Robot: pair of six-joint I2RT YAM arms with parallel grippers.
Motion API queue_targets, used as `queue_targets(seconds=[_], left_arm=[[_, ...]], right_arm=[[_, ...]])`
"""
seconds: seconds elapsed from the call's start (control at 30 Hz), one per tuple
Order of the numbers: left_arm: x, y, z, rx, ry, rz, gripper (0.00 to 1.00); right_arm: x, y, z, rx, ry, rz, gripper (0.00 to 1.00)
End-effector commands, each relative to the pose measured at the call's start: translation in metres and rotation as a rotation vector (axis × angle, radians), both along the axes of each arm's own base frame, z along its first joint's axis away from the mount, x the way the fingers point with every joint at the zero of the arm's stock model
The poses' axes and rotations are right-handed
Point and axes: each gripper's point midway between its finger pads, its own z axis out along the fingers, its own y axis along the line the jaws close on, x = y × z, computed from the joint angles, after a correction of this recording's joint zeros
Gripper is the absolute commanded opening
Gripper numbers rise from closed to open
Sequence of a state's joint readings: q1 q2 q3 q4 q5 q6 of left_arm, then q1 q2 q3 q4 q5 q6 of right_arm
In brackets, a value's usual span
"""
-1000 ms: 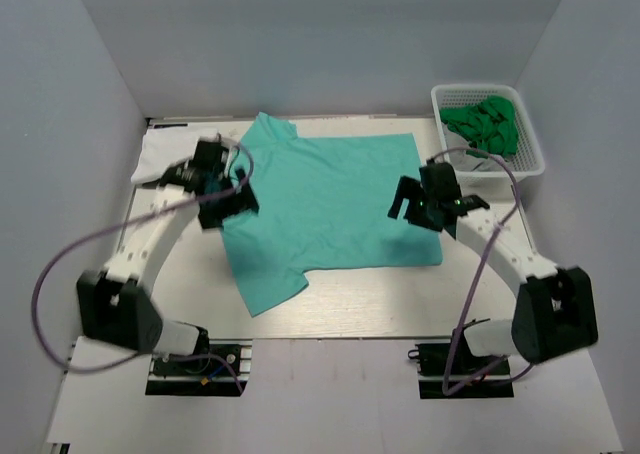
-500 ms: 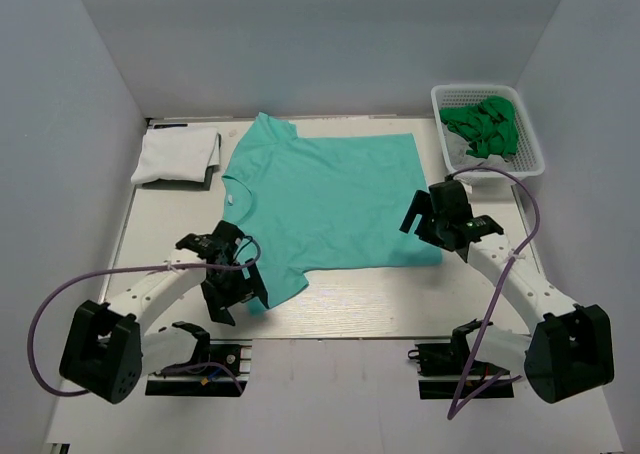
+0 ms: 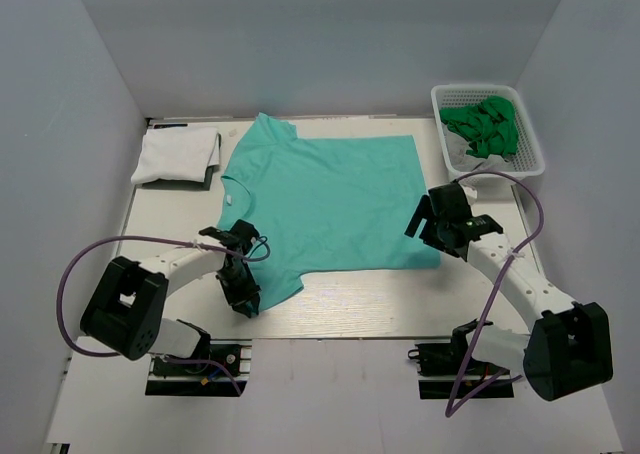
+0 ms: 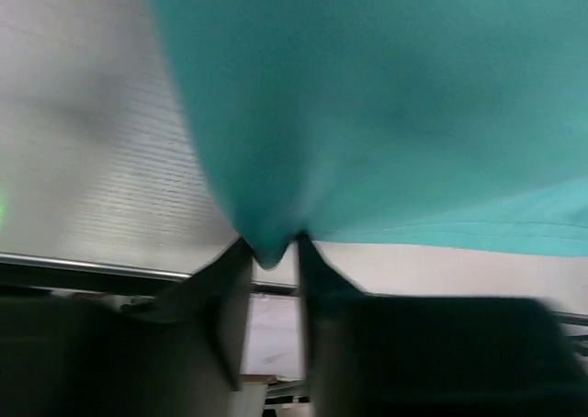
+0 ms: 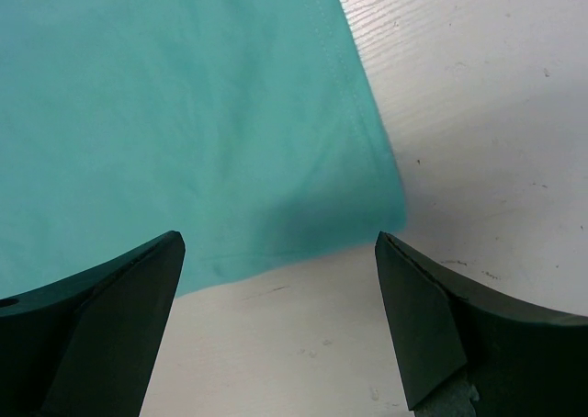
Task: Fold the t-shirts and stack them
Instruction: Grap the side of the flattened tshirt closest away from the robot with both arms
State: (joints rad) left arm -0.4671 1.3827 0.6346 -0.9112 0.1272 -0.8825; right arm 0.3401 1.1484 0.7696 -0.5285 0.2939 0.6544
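**Near sleeve pinched, hem corner framed**

The teal t-shirt [image 3: 325, 199] lies spread on the surface [image 3: 380, 299]. The left fingers [image 4: 230, 298] are clamped on the tip of its near sleeve. The right fingers [image 5: 119, 288] stand wide apart above its near hem corner. The folded white t-shirt [image 3: 178, 157] rests beside its far shoulder, and a basket [image 3: 450, 92] sits beyond its far hem corner.

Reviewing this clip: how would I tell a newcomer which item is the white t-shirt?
Start from the large teal t-shirt spread flat across the table. Beside its collar end, at the table's far left corner, lies the white t-shirt. It alone is folded into a small bundle, and it is white, unlike the green cloth in the basket at far right.
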Motion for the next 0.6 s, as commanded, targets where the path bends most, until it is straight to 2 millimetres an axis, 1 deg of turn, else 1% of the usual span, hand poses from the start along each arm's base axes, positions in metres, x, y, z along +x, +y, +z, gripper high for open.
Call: queue_targets(seconds=[0.0,0.03,0.07,0.1,0.13,0.17,0.2,0.23,0.27,0.33,0.4,0.5,0.57], left_arm=[[0.023,-0.003,-0.008,0.013,-0.082,0.009,0.27],[0.025,-0.007,-0.008,-0.004,-0.087,0.009,0.23],[0.022,-0.006,-0.012,0.003,-0.073,0.009,0.2],[0.02,-0.005,-0.015,0.011,-0.057,0.009,0.06],[0.025,-0.007,-0.013,0.005,-0.067,0.009,0.0],[0.023,-0.006,-0.015,0.012,-0.054,0.009,0.0],[0.027,-0.008,-0.013,0.007,-0.065,0.009,0.0],[0.029,-0.009,-0.01,0.005,-0.068,0.009,0.0],[0.027,-0.008,-0.01,0.009,-0.06,0.0,0.0],[0.03,-0.009,-0.003,-0.003,-0.083,0.0,0.0],[0.028,-0.008,0.001,-0.003,-0.083,0.0,0.0],[0.027,-0.008,0.004,-0.006,-0.09,0.0,0.0],[0.025,-0.007,0.004,-0.002,-0.082,0.0,0.0]], right_arm=[[-0.005,-0.01,-0.008,-0.03,0.031,-0.045,0.9],[-0.004,-0.009,-0.008,-0.028,0.033,-0.041,0.9],[-0.005,-0.009,-0.009,-0.028,0.038,-0.042,0.9],[-0.008,-0.01,-0.011,-0.033,0.049,-0.042,0.9],[-0.01,-0.008,-0.01,-0.03,0.054,-0.033,0.9],[-0.012,-0.011,-0.012,-0.035,0.064,-0.04,0.9],[-0.018,-0.013,-0.015,-0.046,0.085,-0.037,0.9],[-0.02,-0.014,-0.013,-0.044,0.083,-0.039,0.9],[-0.023,-0.016,-0.016,-0.049,0.094,-0.039,0.9],[-0.038,-0.022,-0.024,-0.067,0.147,-0.055,0.9],[-0.048,-0.026,-0.033,-0.073,0.185,-0.059,0.9],[-0.055,-0.024,-0.046,-0.052,0.223,-0.06,0.9],[-0.051,-0.021,-0.051,-0.044,0.226,-0.064,0.9]])
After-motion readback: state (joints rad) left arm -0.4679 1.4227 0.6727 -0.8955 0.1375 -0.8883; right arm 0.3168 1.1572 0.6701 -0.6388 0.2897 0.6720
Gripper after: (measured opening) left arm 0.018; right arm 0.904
